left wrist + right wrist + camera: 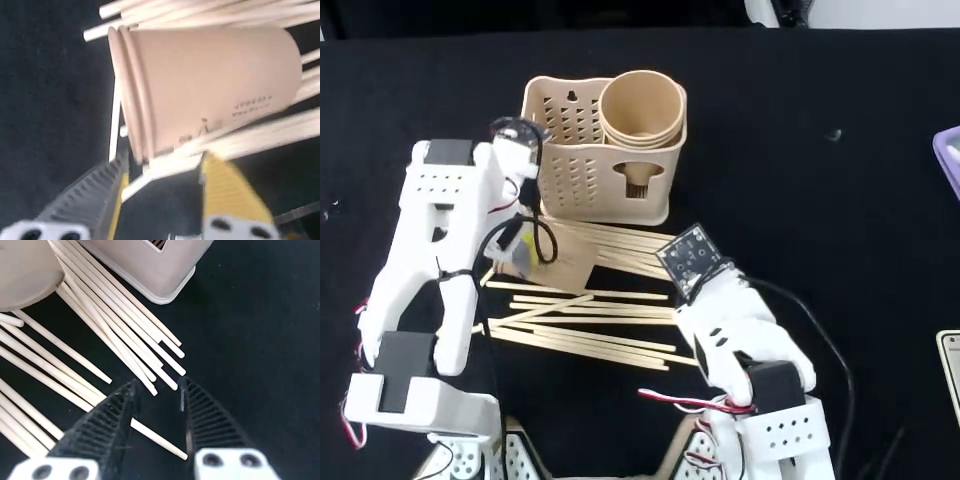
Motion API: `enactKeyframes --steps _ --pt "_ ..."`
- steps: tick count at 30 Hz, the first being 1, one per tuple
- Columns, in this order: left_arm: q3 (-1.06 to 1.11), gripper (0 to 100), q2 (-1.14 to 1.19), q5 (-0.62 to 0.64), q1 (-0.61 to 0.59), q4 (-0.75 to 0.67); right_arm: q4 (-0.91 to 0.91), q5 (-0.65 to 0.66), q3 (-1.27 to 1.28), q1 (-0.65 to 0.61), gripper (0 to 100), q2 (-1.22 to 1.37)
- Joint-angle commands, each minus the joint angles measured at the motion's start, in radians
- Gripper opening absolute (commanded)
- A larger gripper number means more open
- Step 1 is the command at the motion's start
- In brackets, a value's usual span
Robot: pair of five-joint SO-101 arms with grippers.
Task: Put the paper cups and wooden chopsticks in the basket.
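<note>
A beige basket [570, 165] stands at the back of the black table, with stacked paper cups [642, 108] in its right compartment. Another paper cup [210, 85] lies on its side on loose wooden chopsticks [590, 320] in front of the basket. My left gripper [165, 157] is open just off that cup's rim, and a chopstick [250, 140] crosses between its fingers. My right gripper [157, 384] is open low over the tips of a fan of chopsticks [120, 325] near the basket's corner [160, 280]. Nothing is held.
Several chopsticks [570, 340] lie in rows between the two arms. A purple object [950, 155] and a pale one [952, 365] sit at the right table edge.
</note>
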Motion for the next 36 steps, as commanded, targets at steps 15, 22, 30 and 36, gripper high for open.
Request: enactKeyframes --steps 15,22,30,36 --pt "0.084 24 -0.025 0.064 0.042 -0.219 -0.026 -0.002 0.004 0.020 13.8 -0.013" --pt "0.116 11 -0.025 0.064 0.068 -0.203 -0.026 -0.002 0.004 0.020 13.8 -0.013" --pt "0.111 4 -0.026 0.060 0.070 -0.095 -0.026 -0.002 0.004 0.020 13.8 -0.013" --pt "0.107 4 -0.109 0.048 0.070 -0.009 -0.026 -0.002 0.004 0.020 13.8 -0.013"
